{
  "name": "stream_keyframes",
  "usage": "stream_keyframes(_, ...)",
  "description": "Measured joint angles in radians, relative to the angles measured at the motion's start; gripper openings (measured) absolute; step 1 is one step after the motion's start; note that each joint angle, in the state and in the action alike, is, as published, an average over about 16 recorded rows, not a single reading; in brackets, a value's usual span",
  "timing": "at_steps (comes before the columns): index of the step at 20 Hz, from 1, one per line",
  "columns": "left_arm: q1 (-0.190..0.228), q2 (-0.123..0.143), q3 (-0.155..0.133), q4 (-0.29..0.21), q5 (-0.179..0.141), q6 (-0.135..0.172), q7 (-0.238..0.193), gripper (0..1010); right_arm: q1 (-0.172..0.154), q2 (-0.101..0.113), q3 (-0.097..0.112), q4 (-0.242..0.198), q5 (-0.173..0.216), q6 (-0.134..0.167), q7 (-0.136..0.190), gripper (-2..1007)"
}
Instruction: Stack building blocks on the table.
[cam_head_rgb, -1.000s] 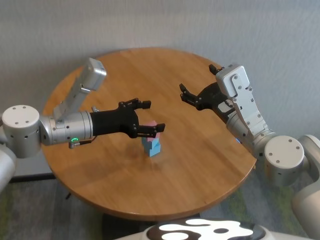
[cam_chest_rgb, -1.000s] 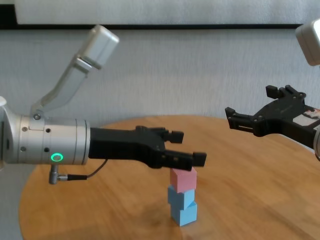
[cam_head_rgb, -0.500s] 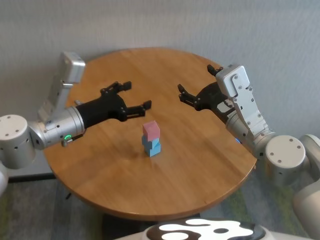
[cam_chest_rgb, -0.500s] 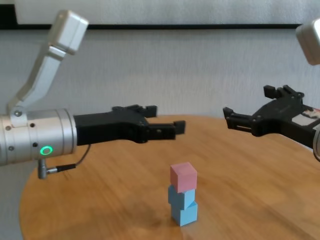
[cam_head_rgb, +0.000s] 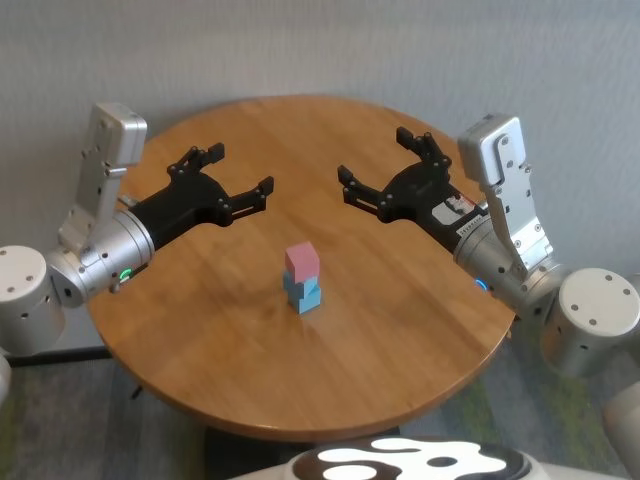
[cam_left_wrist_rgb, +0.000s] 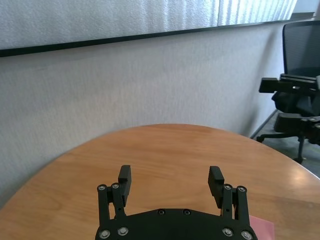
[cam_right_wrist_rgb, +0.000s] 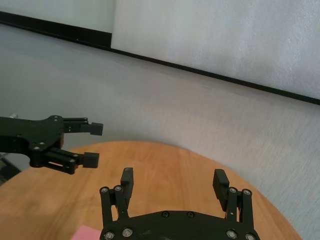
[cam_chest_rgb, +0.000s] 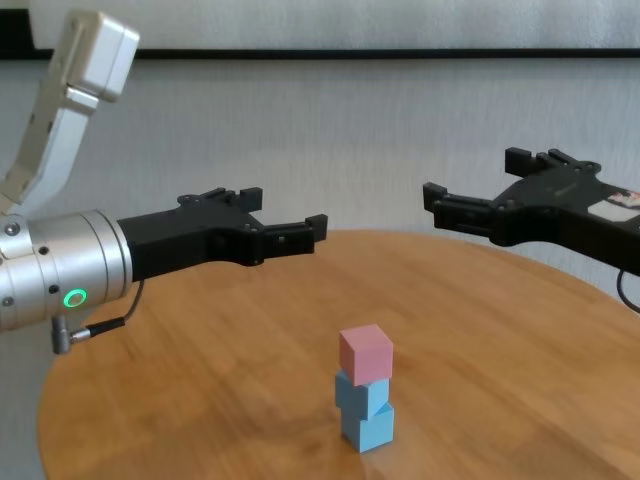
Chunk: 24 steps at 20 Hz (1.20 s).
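Three building blocks stand in one stack near the middle of the table (cam_head_rgb: 400, 330): a pink cube (cam_head_rgb: 302, 260) on top, a light blue cube (cam_head_rgb: 294, 284) under it, and a second light blue cube (cam_head_rgb: 309, 298) at the bottom. The chest view shows the pink cube (cam_chest_rgb: 365, 352) resting slightly twisted on the two blue cubes (cam_chest_rgb: 366, 410). My left gripper (cam_head_rgb: 240, 170) is open and empty, above the table to the stack's left and farther back. My right gripper (cam_head_rgb: 372, 160) is open and empty, to the stack's right and farther back. Neither touches the stack.
The round table's edge runs well in front of the stack and behind both grippers. A grey wall (cam_chest_rgb: 380, 130) stands behind the table. A black office chair (cam_left_wrist_rgb: 300, 45) stands on the floor beyond the table's right side.
My left gripper has let go of the pink cube and drawn back up and to the left. The pink cube stays on the stack. My right gripper has shifted slightly left.
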Motion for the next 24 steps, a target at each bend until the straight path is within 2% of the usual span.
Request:
stream_keyframes(4,0.023,0.000,-0.017,-0.030,0.040,-0.008,0.067,1000,-0.022,0.006,0.006,-0.042,0.044,0.025,0.017,1005)
stream_keyframes(9,0.048,-0.002,-0.038,-0.062,0.091,-0.021,0.144,1000,-0.050,0.013,0.007,-0.081,0.073,0.037,0.012,1005)
stream_keyframes(16,0.074,-0.015,-0.066,-0.081,0.145,-0.041,0.226,1000,-0.088,0.016,0.004,-0.113,0.083,0.001,-0.002,1005)
stream_keyframes(24,0.089,-0.040,-0.091,-0.076,0.191,-0.048,0.292,1000,-0.122,0.017,0.002,-0.140,0.089,-0.047,-0.008,1005)
